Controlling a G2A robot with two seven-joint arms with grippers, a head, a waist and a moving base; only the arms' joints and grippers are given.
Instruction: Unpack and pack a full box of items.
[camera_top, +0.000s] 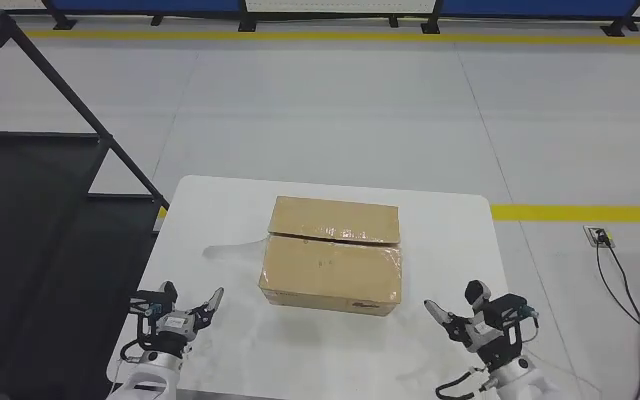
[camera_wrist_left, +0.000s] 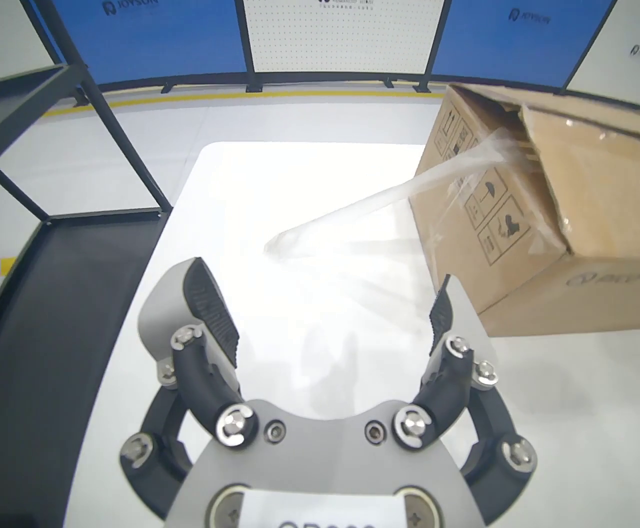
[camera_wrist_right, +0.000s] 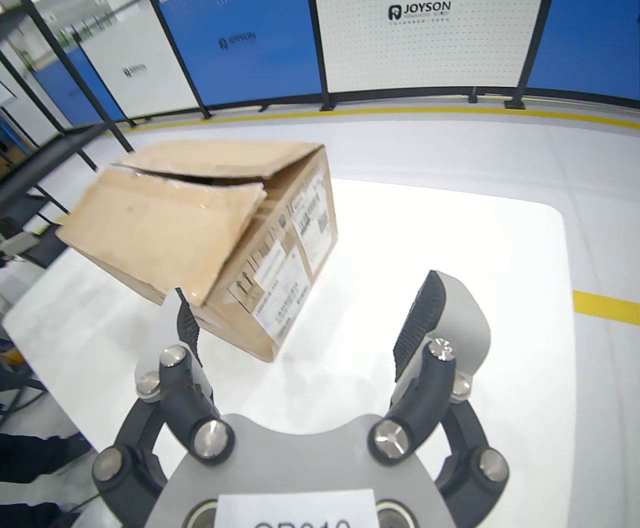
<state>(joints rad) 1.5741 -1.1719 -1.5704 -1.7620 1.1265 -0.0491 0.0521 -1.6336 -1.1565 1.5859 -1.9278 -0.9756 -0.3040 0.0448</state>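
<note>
Cardboard box (camera_top: 332, 255) stood at the middle of the white table (camera_top: 440, 330), a little nearer the far edge. Its top flaps were folded down, with the seam between them slightly parted. A strip of clear tape (camera_wrist_left: 360, 205) trailed from the box's left end onto the tabletop. Left gripper (camera_top: 188, 296) hovered at the near left corner and right gripper (camera_top: 452, 300) at the near right corner. Both had their fingers spread wide, held nothing, and were well apart from the box.
</note>
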